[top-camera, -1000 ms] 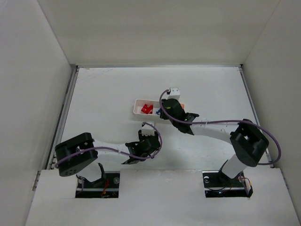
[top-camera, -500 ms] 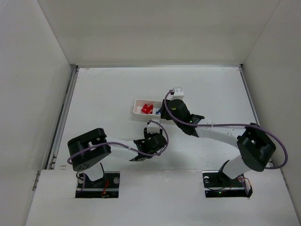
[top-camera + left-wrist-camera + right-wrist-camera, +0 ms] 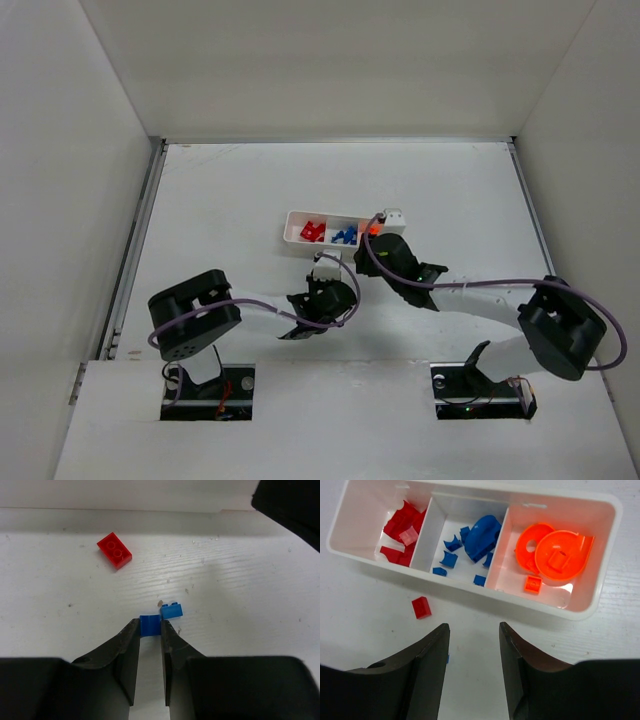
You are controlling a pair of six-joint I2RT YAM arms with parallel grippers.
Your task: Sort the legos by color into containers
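The long white tray has three compartments: red legos on the left, blue legos in the middle, orange legos on the right. It also shows in the top view. My left gripper is down at the table, just in front of the tray, shut on a small blue lego. A second blue brick lies touching it, and a red brick lies farther ahead. My right gripper is open and empty above the table, just in front of the tray.
A loose red brick lies on the table close to the tray's near wall. The right arm's dark body hangs at the upper right of the left wrist view. White walls enclose the table on three sides.
The right arm has swung to the right, uncovering the tray's blue compartment. The left gripper has shifted a little right, toward the tray.
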